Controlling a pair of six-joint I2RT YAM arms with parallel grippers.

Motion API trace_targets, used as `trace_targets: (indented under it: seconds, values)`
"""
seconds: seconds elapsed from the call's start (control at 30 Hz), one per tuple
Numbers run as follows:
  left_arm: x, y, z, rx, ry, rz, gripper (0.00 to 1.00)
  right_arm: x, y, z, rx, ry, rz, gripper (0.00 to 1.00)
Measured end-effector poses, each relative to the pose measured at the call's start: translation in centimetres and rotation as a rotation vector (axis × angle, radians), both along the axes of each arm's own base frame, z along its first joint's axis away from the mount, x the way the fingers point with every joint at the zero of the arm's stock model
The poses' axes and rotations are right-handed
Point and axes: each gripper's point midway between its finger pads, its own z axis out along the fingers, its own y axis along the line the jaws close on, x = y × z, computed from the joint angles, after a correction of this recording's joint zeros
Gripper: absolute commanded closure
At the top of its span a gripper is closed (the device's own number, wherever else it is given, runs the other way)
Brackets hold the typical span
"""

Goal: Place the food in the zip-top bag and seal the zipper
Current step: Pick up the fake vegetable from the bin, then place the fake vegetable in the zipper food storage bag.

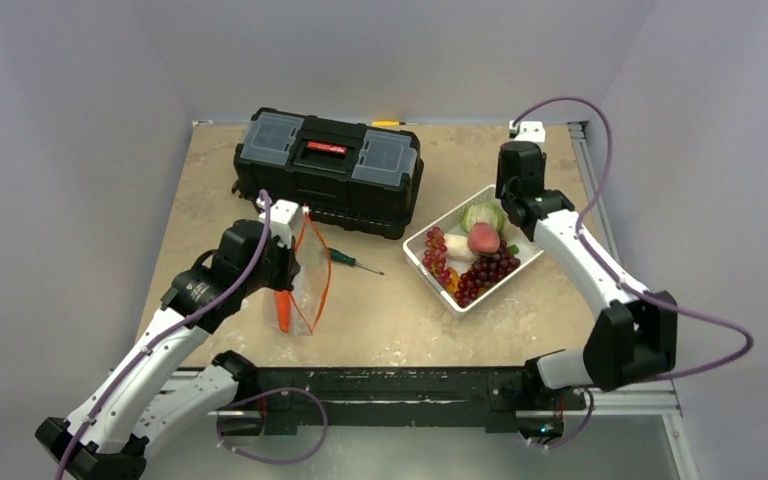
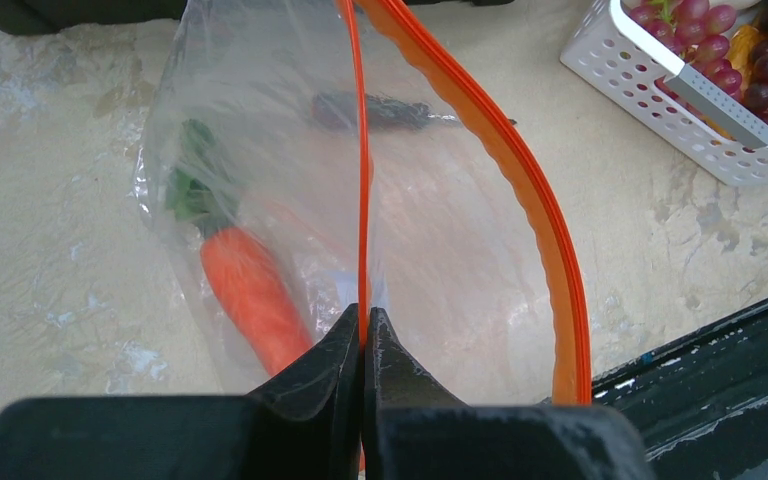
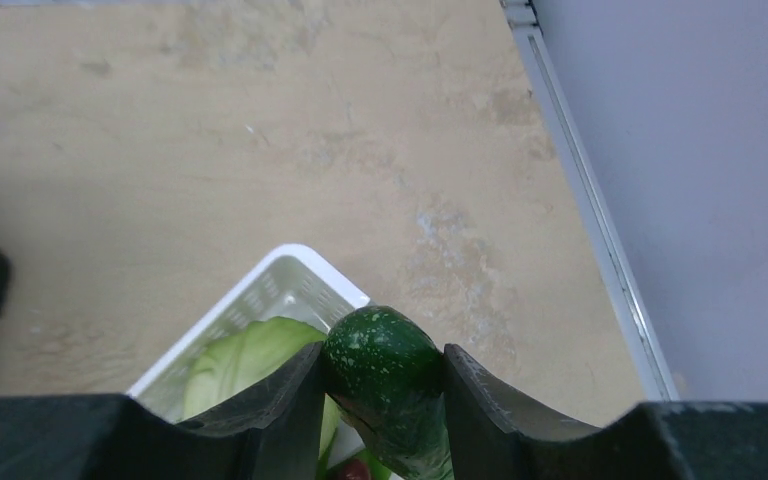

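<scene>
On the mottled beige table (image 1: 400,320), at the far side, a black toolbox (image 1: 328,172) with two grey lid compartments and a red latch (image 1: 325,148) in the middle. Just in front of it, lying flat, a green-handled screwdriver (image 1: 353,261), tip pointing right. Further right, apart from both, a white slatted basket (image 1: 415,243) standing at an angle.

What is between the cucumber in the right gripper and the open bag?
Nothing visible blocks the cucumber. Only the screwdriver lies flat on the table between the basket and the zip-top bag, probably low enough to pass over. The left gripper holds the bag's mouth open.
</scene>
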Motion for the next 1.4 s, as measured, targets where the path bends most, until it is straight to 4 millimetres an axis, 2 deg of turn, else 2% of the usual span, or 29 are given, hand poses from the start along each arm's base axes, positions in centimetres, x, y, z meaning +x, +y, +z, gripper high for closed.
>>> trace_targets:
  seconds: [0.1, 0.27, 0.37, 0.47, 0.53, 0.6, 0.7, 0.83, 0.9, 0.97, 1.07, 1.2, 1.4]
  values:
    - [0.0, 0.0, 0.0, 0.000, 0.002, -0.002, 1.00, -0.8, 0.9, 4.1, 0.081, -0.110, 0.048, 1.00]
    - [0.0, -0.2, -0.2, 0.001, 0.010, -0.006, 1.00, -3.0, 4.3, 11.5, 0.309, -0.324, 0.218, 1.00]
    - [0.0, -0.2, -0.3, 0.002, 0.014, -0.008, 1.00, -4.7, 7.8, 15.1, 0.492, -0.427, 0.378, 1.00]
    - [0.0, -0.2, -0.3, 0.002, 0.014, -0.008, 1.00, -6.2, 11.7, 16.7, 0.707, -0.448, 0.533, 1.00]
    - [0.0, -0.2, -0.3, 0.002, 0.014, -0.008, 1.00, -7.3, 14.8, 16.6, 0.869, -0.420, 0.636, 1.00]
    - [0.0, -0.2, -0.3, 0.002, 0.014, -0.008, 1.00, -8.7, 17.7, 15.5, 1.010, -0.349, 0.715, 1.00]
    - [0.0, -0.2, -0.3, 0.002, 0.014, -0.008, 1.00, -11.5, 22.7, 14.3, 1.151, -0.218, 0.820, 1.00]
    - [0.0, -0.2, -0.3, 0.002, 0.014, -0.008, 1.00, -17.2, 29.1, 15.6, 1.255, -0.118, 1.024, 1.00]
    - [0.0, -0.2, -0.3, 0.002, 0.014, -0.007, 1.00, -19.6, 31.3, 16.4, 1.295, -0.094, 1.109, 1.00]
    - [0.0, -0.2, -0.3, 0.002, 0.014, -0.007, 1.00, -20.8, 32.6, 16.8, 1.322, -0.088, 1.149, 1.00]
    - [0.0, -0.2, -0.3, 0.002, 0.013, -0.007, 1.00, -21.6, 34.7, 16.4, 1.342, -0.078, 1.158, 1.00]
    - [0.0, -0.2, -0.3, 0.003, 0.013, -0.006, 1.00, -22.0, 36.8, 15.4, 1.351, -0.085, 1.129, 1.00]
    - [0.0, -0.1, -0.2, 0.004, 0.010, -0.003, 1.00, -21.9, 38.8, 13.8, 1.353, -0.098, 1.056, 1.00]
